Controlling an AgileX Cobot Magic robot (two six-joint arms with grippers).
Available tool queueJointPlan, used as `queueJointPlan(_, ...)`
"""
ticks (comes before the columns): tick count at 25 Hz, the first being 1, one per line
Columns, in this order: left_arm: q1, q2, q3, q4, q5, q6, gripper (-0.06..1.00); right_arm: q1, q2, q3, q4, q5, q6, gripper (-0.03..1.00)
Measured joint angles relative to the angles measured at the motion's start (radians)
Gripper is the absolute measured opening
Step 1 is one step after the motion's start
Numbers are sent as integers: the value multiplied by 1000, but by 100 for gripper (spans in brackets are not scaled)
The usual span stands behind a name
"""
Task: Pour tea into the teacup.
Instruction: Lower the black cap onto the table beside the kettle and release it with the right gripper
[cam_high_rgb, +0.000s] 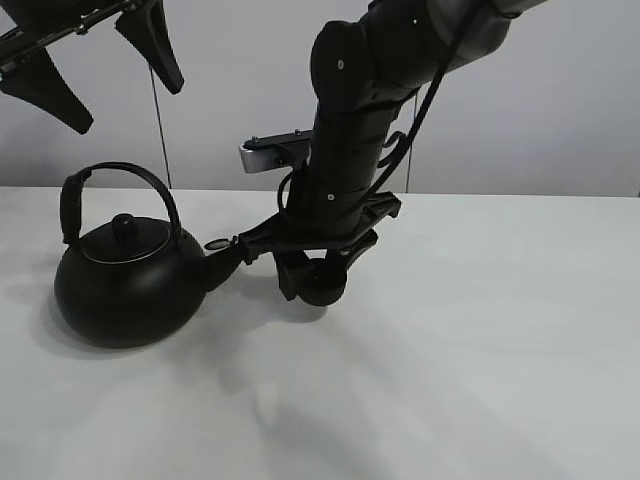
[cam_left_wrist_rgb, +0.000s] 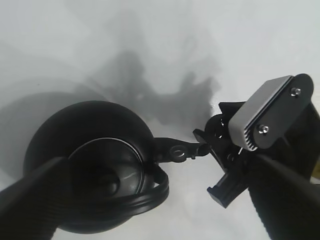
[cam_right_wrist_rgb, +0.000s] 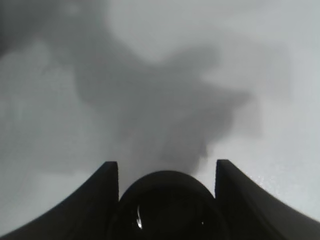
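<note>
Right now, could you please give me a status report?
Left end effector open above kettle. Right end effector shut on teacup, beside spout. Nothing blocking.

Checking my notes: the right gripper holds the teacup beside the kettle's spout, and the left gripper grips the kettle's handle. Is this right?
The left gripper hangs open above the kettle, not on its handle, as the exterior high view shows. The right gripper does hold the teacup beside the spout.
</note>
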Motion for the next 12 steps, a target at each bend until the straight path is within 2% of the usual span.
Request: queueJointPlan(12, 0, 0, 0, 0, -43, 0, 70, 15, 30, 0, -11, -35, -7, 38)
